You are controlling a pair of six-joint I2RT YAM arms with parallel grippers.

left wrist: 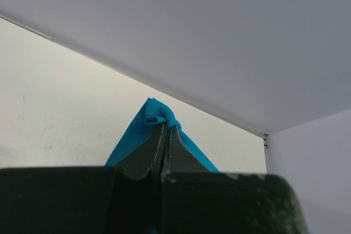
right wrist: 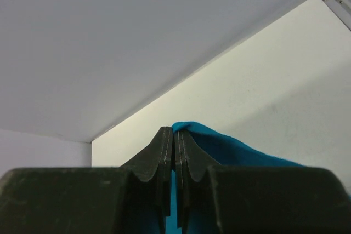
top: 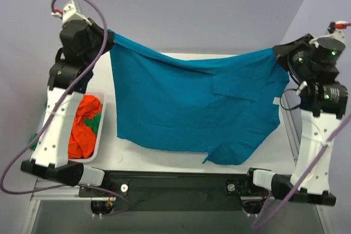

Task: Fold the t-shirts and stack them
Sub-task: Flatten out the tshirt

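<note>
The teal-blue t-shirt (top: 192,108) hangs spread between both arms above the white table, its top edge sagging in the middle and its lower part draped toward the near edge. My left gripper (top: 108,36) is shut on its left top corner (left wrist: 156,114). My right gripper (top: 278,52) is shut on its right top corner (right wrist: 219,143). The orange t-shirt (top: 82,130) and the green t-shirt (top: 96,121) lie bunched together in the white basket (top: 102,130) at the left.
The basket stands at the table's left edge beside the left arm. A grey back wall (top: 192,4) and side walls close in the table. Black rails and the arm bases run along the near edge (top: 181,182).
</note>
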